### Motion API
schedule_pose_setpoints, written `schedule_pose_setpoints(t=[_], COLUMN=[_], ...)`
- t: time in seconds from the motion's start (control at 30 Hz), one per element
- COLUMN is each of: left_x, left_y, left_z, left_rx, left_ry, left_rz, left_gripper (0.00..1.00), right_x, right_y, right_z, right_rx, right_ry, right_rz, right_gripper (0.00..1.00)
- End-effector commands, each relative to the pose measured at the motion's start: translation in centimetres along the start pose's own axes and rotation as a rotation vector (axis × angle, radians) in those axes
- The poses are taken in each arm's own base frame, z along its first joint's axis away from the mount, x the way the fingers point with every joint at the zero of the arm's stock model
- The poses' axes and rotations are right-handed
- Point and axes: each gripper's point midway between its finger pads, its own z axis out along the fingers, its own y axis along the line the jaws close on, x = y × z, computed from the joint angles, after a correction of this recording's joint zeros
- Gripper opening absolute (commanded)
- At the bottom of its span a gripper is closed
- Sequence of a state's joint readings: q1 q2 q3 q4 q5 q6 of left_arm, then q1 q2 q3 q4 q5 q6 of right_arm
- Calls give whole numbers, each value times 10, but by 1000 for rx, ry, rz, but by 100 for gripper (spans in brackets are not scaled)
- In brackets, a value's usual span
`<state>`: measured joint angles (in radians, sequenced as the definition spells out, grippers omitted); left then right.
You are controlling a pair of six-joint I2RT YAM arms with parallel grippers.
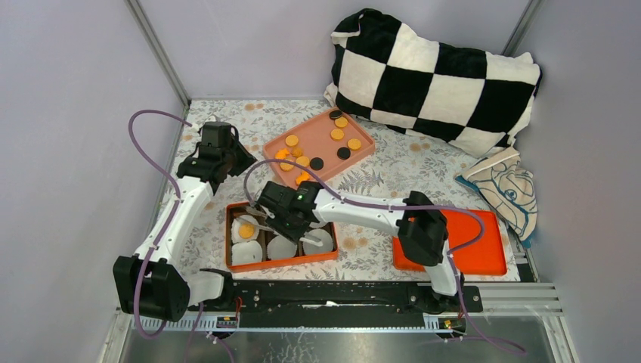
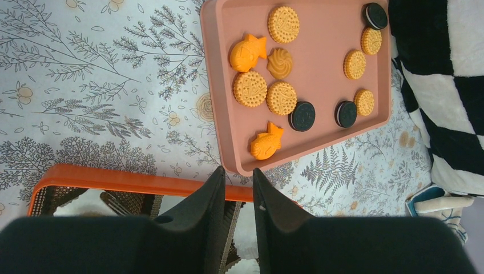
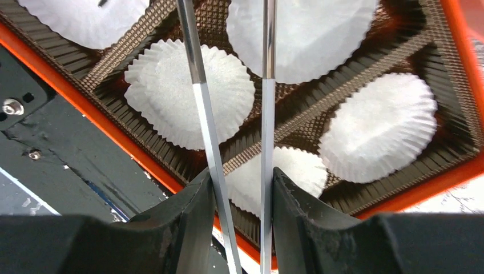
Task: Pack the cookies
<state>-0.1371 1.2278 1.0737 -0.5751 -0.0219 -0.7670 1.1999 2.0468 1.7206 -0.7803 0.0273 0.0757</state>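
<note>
Lower middle of the top view: right gripper [image 1: 291,219] above the box [image 1: 287,262], jaws pressed on the two blades of the tongs [image 3: 266,114]. Left gripper [image 2: 237,171] at the upper left of that view, jaws nearly together with only a thin slit, nothing between. Most cookies [image 2: 281,97] on the tray [image 2: 325,28], upper middle, just beyond the box. One packed cookie [image 1: 246,230] in a liner at the left end of the box.

Probably a placing step, with the tong tips seemingly near that left liner. To do it well:
- Lower the tips straight over the middle of one of the liners [image 3: 191,91], not over the dividers [image 3: 342,94].
- Loosen the squeeze gently, enough for a flat drop.
- Lift straight up afterwards, to avoid dragging the light paper out of its compartment.
- For the next pick, choose a cookie with free space around it, like the round one standing alone at the right of the tray in the left wrist view, and squeeze softly against crumbling.

Only from the top: the packed cookie. Only from the left wrist: the cookie shapes, namely round ridged ones, dark sandwich ones and two fish forms. Only from the right wrist: the blades between the jaws, with bare liners below. Tips out of frame at the top there, so no telling about any load.
</note>
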Motion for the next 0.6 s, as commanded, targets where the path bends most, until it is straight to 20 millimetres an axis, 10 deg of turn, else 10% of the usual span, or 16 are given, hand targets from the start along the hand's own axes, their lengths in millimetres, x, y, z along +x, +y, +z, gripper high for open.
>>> schedule_pose_setpoints(t=[0.0, 0.57], left_x=[-8, -18], left_y=[-7, -15], left_z=[1, -5], left_rx=[36, 58], left_ry=[-23, -47], left_rz=[23, 50], left_gripper=[29, 29], right_x=[-31, -45], right_y=[-10, -114], right_z=[-63, -113], right_rx=[66, 421], right_ry=[-154, -296], right_rz=[9, 202], right_gripper=[40, 37])
